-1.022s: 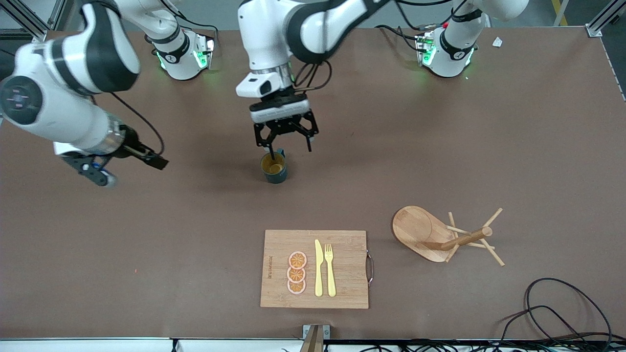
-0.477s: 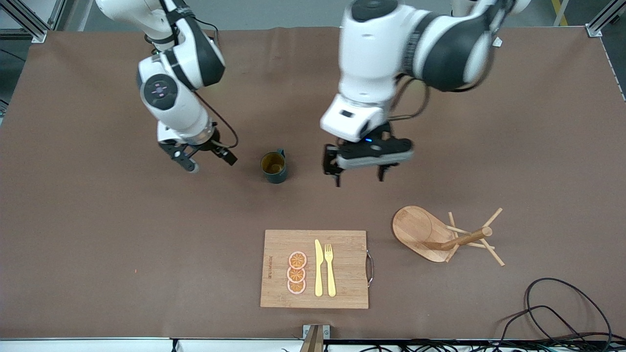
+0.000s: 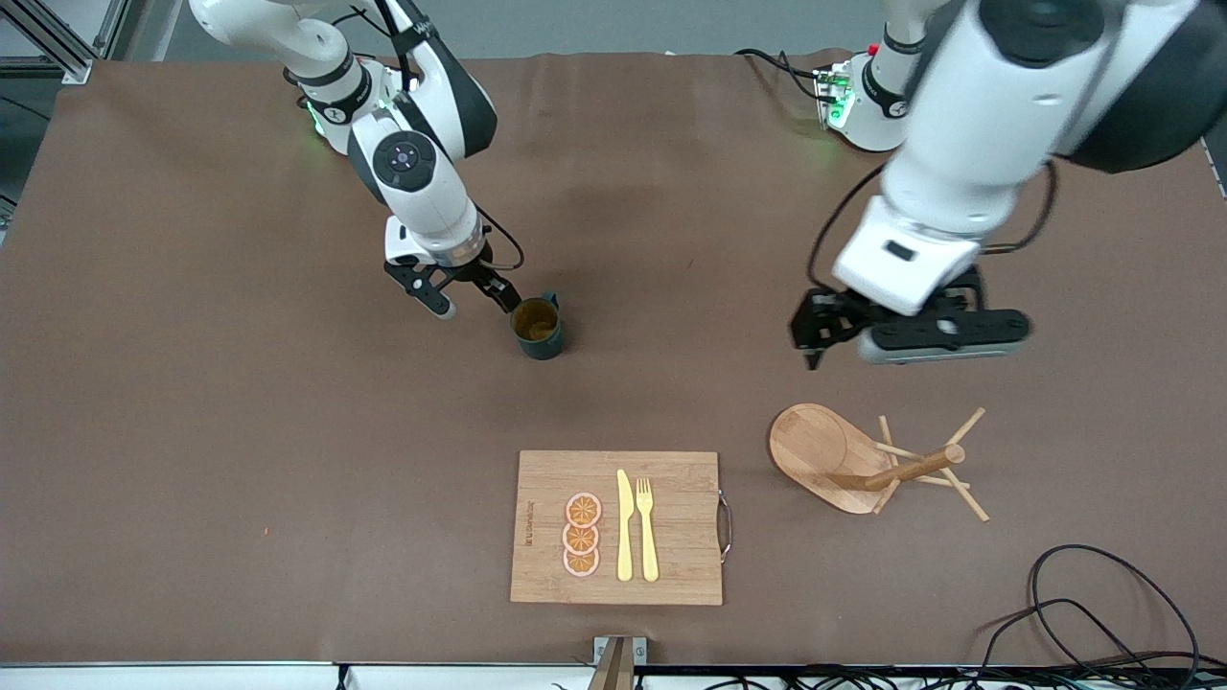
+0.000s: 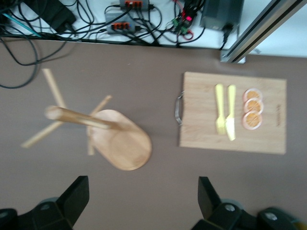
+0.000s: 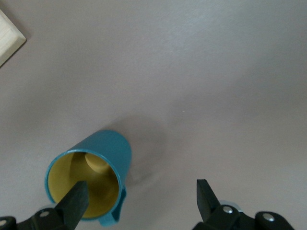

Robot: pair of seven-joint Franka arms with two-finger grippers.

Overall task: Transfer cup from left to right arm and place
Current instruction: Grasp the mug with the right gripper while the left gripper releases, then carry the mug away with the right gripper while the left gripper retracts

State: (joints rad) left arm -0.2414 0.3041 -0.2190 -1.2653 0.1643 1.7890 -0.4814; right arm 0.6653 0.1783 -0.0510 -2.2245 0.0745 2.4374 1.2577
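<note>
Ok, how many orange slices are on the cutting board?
3, stacked in a short column on the cutting board beside the knife: farthest, middle, nearest the front camera. None seem hidden.

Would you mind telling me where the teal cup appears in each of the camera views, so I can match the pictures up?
Front view: the cup stands upright on the table, farther from the camera than the cutting board, with the right gripper open beside its rim.
Left wrist view: the cup is not in it.
Right wrist view: the cup is seen from above, one finger over its mouth.
Shared landmark: the cutting board, whose corner shows in the right wrist view.
</note>
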